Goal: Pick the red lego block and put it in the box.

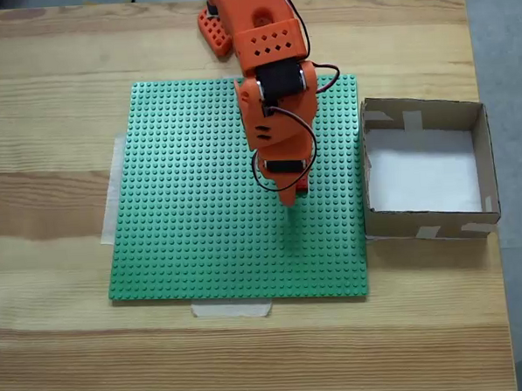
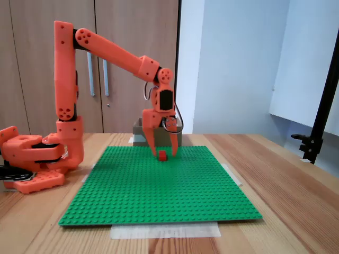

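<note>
Orange hand point(image 2: 162, 152) spread wide, small red studded lego brick point(image 2: 162, 155) sitting right between fingertips, not gripped yet.

Table point(image 1: 60, 364): pale wood planks with visible grain.
Green studded baseplate point(image 1: 184, 234): large, square, flat on the table; pale tape strips at its left edge point(image 1: 112, 199) and near edge point(image 1: 232, 309).
Wooden cabinet doors point(image 2: 32, 69) with metal handles point(image 2: 90, 74).
Pale blue wall point(image 2: 233, 63).
Black stand with clamp point(image 2: 318, 132) at right.
</note>
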